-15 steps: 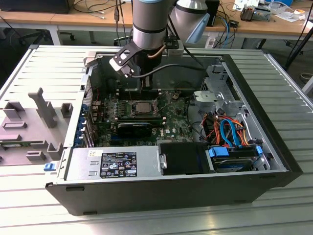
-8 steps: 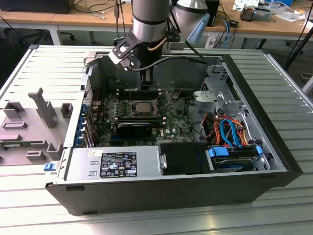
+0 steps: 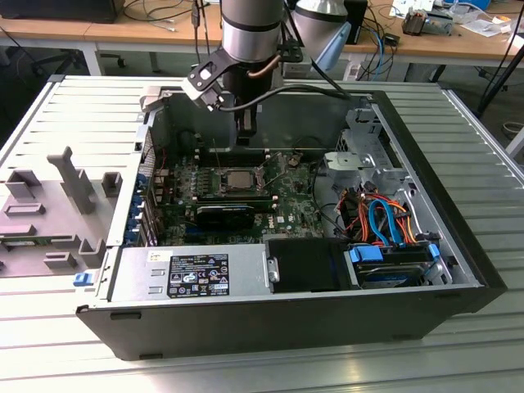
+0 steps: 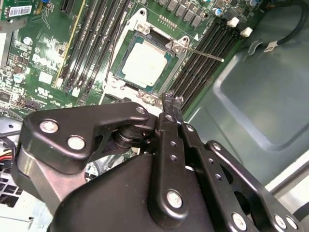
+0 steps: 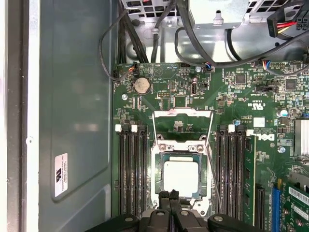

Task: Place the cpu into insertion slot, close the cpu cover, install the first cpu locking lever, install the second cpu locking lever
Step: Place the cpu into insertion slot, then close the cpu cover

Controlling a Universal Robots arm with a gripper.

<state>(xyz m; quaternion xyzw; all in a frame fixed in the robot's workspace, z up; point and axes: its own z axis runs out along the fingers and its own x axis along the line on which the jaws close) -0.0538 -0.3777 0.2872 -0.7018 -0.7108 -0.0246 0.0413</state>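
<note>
exterior view high, angled down into the computer case (image 3: pixel 286 323), both wrist views close over the cpu (image 5: pixel 181 178) (image 4: pixel 145 63)

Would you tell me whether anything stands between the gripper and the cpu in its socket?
Nothing visible does. In the first wrist view the shut gripper hovers by the edge of the insertion slot, where the cpu lies with its metal top bare; the cpu cover stands swung back on the far side.
</note>
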